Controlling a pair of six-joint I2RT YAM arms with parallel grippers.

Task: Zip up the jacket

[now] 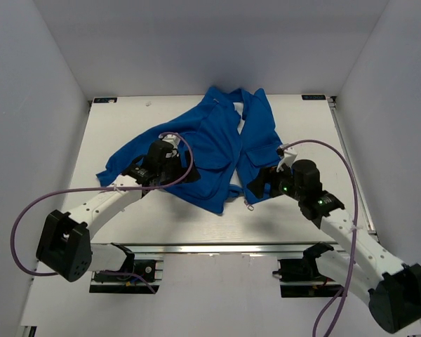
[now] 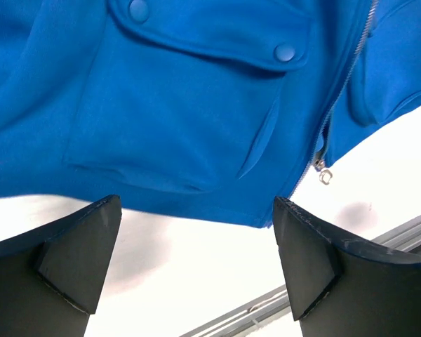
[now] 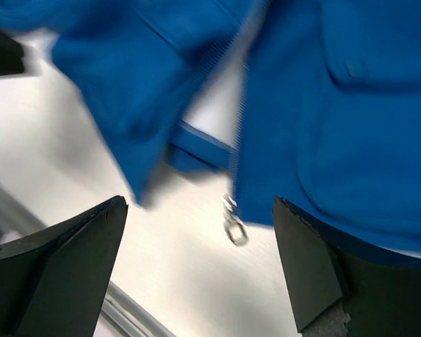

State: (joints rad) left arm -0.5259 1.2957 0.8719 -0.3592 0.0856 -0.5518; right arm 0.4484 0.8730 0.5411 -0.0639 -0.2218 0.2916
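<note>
The bright blue jacket (image 1: 221, 144) lies open-fronted on the white table, collar at the far side, hem toward me. My left gripper (image 1: 190, 174) is open and empty over the left front panel's hem, near a buttoned pocket (image 2: 196, 105). The silver zipper line and its pull ring (image 2: 325, 175) show to the right in the left wrist view. My right gripper (image 1: 256, 189) is open and empty at the right panel's bottom corner. The zipper pull ring (image 3: 234, 230) hangs off the hem between its fingers in the blurred right wrist view. The jacket fills the top there (image 3: 351, 112).
A metal rail (image 1: 224, 247) runs along the table's near edge, in front of the arm bases. Grey walls enclose the table on the left, right and far sides. A purple cable (image 1: 340, 161) loops over each arm.
</note>
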